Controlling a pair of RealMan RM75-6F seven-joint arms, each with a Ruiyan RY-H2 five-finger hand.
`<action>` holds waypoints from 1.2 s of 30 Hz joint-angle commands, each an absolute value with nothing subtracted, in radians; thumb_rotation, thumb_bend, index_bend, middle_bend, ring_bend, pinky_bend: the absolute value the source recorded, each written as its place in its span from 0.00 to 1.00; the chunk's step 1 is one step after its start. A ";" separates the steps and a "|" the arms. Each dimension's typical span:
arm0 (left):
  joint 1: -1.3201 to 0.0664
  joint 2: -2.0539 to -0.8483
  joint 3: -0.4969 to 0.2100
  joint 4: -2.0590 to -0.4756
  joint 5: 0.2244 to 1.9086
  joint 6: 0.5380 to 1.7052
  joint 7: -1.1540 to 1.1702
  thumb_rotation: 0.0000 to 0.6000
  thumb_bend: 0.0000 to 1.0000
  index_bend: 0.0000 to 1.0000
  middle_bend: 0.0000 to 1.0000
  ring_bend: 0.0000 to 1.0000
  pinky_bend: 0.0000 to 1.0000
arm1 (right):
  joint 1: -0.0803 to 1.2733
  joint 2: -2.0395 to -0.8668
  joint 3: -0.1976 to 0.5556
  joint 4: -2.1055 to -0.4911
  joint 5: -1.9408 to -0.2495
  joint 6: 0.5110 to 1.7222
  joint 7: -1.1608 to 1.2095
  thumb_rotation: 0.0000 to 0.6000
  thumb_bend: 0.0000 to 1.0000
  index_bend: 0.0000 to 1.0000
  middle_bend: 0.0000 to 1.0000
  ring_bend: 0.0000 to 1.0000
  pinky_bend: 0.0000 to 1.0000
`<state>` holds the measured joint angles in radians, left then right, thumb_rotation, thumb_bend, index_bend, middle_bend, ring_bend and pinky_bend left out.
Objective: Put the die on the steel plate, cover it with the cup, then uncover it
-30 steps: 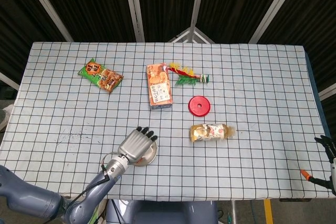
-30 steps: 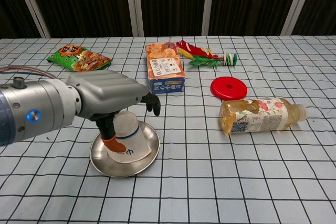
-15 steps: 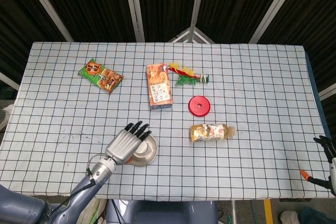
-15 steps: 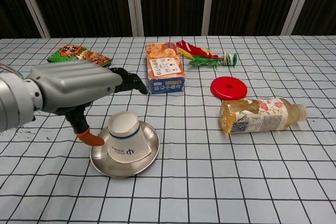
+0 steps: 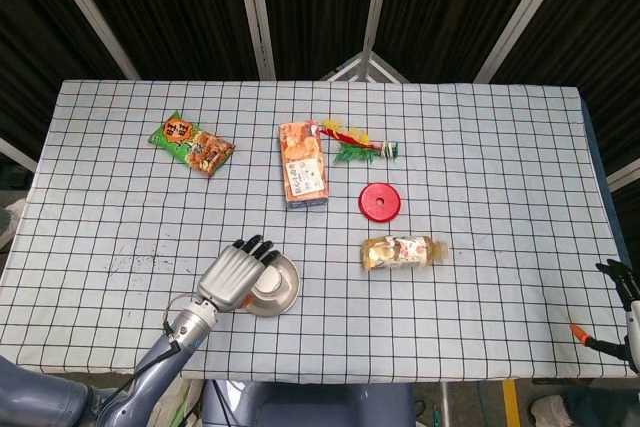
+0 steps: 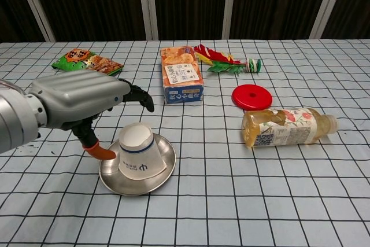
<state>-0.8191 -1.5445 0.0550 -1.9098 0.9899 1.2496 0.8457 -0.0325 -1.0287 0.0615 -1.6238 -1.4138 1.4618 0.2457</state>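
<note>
released from the cup (image 6: 137, 155), left robot hand (image 6: 81, 99) hovers beside it, fingers spread, holding nothing.

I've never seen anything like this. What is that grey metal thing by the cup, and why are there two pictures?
That grey thing is the robot's left hand, open beside an upside-down paper cup standing on a steel plate; it holds nothing. Both pictures show one moment: one camera looks down from the robot's head, the other forward from its chest. On the checked table also lie a snack bag, an orange box, a red lid and a bottle. The right hand barely peeks in at the head view's edge.
</note>
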 commanded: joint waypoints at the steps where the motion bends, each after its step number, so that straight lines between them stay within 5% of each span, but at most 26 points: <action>1: -0.814 -1.567 0.050 -1.884 0.998 1.237 0.842 1.00 0.30 0.23 0.15 0.14 0.33 | -0.032 -1.027 0.062 -1.625 -1.412 1.460 0.248 1.00 0.06 0.20 0.14 0.13 0.00; 8: -0.808 -1.607 0.041 -1.834 1.018 1.205 0.815 1.00 0.30 0.23 0.13 0.14 0.33 | -0.033 -1.027 0.063 -1.625 -1.412 1.460 0.249 1.00 0.06 0.20 0.14 0.13 0.00; 19: -0.788 -1.624 0.029 -1.809 1.045 1.201 0.812 1.00 0.33 0.36 0.33 0.25 0.40 | -0.035 -1.026 0.064 -1.624 -1.417 1.468 0.258 1.00 0.06 0.20 0.14 0.13 0.00; 29: -0.773 -1.632 0.023 -1.786 1.058 1.196 0.817 1.00 0.34 0.41 0.38 0.28 0.41 | -0.034 -1.029 0.064 -1.622 -1.414 1.463 0.253 1.00 0.06 0.20 0.14 0.13 0.00; 36: -0.763 -1.651 0.014 -1.768 1.081 1.203 0.807 1.00 0.45 0.49 0.43 0.32 0.44 | -0.034 -1.029 0.064 -1.623 -1.411 1.461 0.252 1.00 0.06 0.20 0.14 0.13 0.00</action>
